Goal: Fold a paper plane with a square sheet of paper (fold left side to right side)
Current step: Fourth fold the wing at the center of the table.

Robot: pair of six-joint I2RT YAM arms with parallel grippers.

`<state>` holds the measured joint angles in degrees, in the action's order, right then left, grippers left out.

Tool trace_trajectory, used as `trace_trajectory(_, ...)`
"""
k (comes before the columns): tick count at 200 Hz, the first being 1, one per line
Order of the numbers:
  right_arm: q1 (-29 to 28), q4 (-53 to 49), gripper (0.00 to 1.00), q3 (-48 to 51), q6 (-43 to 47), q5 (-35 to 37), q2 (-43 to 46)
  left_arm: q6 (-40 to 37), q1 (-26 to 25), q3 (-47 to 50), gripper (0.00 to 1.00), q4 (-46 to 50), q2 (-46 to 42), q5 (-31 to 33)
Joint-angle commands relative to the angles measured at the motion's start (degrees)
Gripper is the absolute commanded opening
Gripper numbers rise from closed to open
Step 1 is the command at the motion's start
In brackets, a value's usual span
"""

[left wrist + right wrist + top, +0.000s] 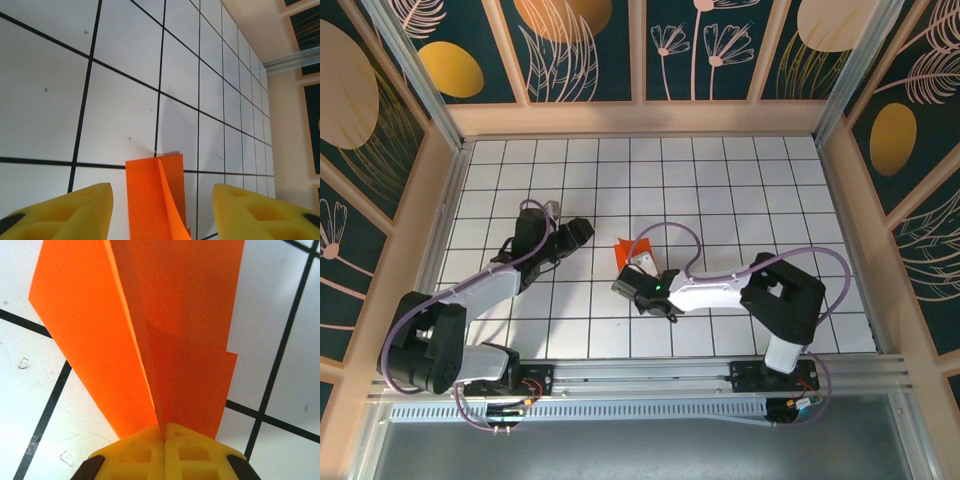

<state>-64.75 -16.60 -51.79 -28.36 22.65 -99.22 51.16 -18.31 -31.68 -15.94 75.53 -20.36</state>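
The right hand (165,432) is pinching the folded orange paper (165,330), with its yellow fingertips (140,452) pressing tightly together on one narrow end of it. In the right wrist view the paper is fanning outward from that pinch in several layers. A sharp crease is running up the middle, a broad flap is slanting off to the left, and a shorter layer on the right is ending in a stepped edge. The surface is showing as bright, plain orange all over.

In the top view the folded orange paper (625,248) is sitting near the middle of the white gridded table (720,180), just beyond the right hand (638,268) and to the right of the left hand (582,232).

The left hand (161,192) is standing spread, its two yellow fingertips (80,207) sitting apart off to the left of the paper without touching it. In the left wrist view the folded orange paper (147,200) is showing a straight, square-cut far end, with one flap rising along a diagonal crease and casting a soft shadow on the tiles.
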Motion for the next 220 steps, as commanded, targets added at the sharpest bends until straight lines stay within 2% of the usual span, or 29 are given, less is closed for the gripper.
trace_trajectory(1, 2.67, 4.95, 0.00, 3.62, 3.26, -14.62, 2.53, -3.92, 0.24, 2.14, 0.55, 3.51, -1.72, -3.72)
trace_trajectory(46, 10.13, 10.55, 0.00, 8.27, 5.53, -33.01, 5.87, -3.86, 0.20, 6.68, 0.53, -0.44, -1.18, -9.45)
trace_trajectory(66, 13.03, 11.65, 0.00, 9.06, 5.84, -39.58, 5.75, -2.91, -0.15, 8.24, 0.52, -2.82, -1.17, -11.56)
trace_trajectory(103, 17.69, 14.26, 0.00, 10.05, 5.11, -48.57, 5.33, -1.77, -3.32, 8.92, 0.50, -3.67, -1.22, -11.64)
trace_trajectory(170, 22.08, 19.32, 0.00, 12.83, 1.96, -54.74, 4.19, 2.54, -9.00, 9.28, 0.45, -6.55, 1.13, -8.32)
trace_trajectory(220, 22.47, 21.57, 0.00, 13.63, 0.85, -55.53, 3.44, 4.10, -12.30, 7.80, 0.43, -8.62, 5.06, -7.24)
